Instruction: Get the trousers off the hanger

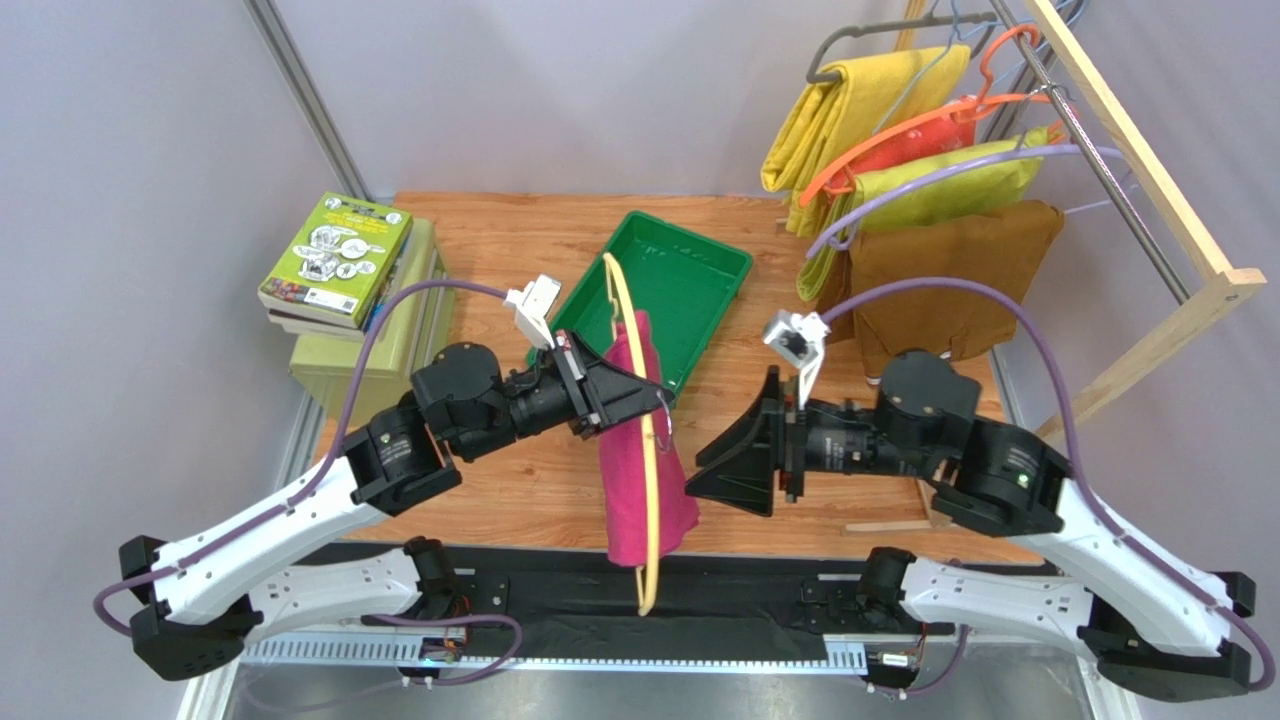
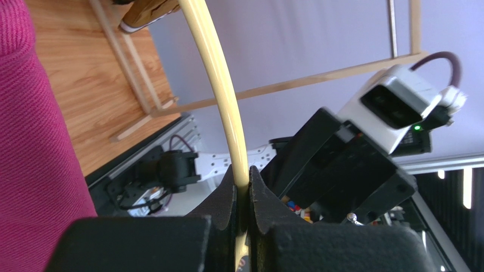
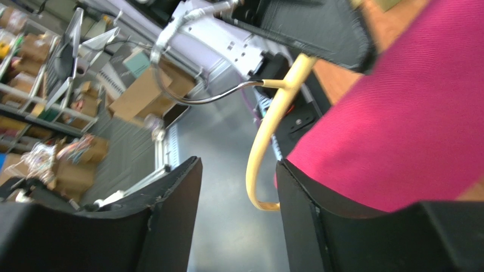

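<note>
the trousers [image 1: 639, 465] are not yet removed: they are draped over the hanger [image 1: 618, 290], which is held in the air above the near table edge, between the arms. the hanger's smooth, curved cream plastic bar is pinched by the left gripper [image 2: 242, 190]. the right gripper [image 3: 238, 164] is spread wide beside the soft, finely ribbed magenta fabric. grasping and pulling the fabric off is judged to remain.
</note>
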{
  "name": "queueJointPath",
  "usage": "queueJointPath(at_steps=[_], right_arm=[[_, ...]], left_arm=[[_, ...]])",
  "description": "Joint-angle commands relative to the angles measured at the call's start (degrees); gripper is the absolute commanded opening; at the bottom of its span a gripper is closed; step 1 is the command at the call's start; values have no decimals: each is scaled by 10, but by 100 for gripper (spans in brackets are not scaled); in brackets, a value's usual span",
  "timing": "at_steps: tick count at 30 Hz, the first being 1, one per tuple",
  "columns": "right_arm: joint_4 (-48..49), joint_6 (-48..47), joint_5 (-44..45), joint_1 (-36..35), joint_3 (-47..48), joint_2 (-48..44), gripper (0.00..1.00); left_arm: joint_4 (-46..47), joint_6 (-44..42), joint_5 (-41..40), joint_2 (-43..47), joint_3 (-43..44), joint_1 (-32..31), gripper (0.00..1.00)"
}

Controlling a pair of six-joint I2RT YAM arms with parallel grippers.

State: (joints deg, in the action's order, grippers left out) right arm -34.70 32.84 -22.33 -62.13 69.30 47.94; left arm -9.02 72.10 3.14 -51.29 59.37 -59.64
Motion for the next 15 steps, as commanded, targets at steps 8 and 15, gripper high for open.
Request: queueJointPath(at_steps=[8, 15], right_arm=[[18, -153, 161, -1, -50, -47, 66], [161, -291, 149, -70, -126, -44, 68]], left_arm=[[-76, -15, -87, 83, 130, -3, 0], [-111, 0, -134, 87, 212, -3, 0]])
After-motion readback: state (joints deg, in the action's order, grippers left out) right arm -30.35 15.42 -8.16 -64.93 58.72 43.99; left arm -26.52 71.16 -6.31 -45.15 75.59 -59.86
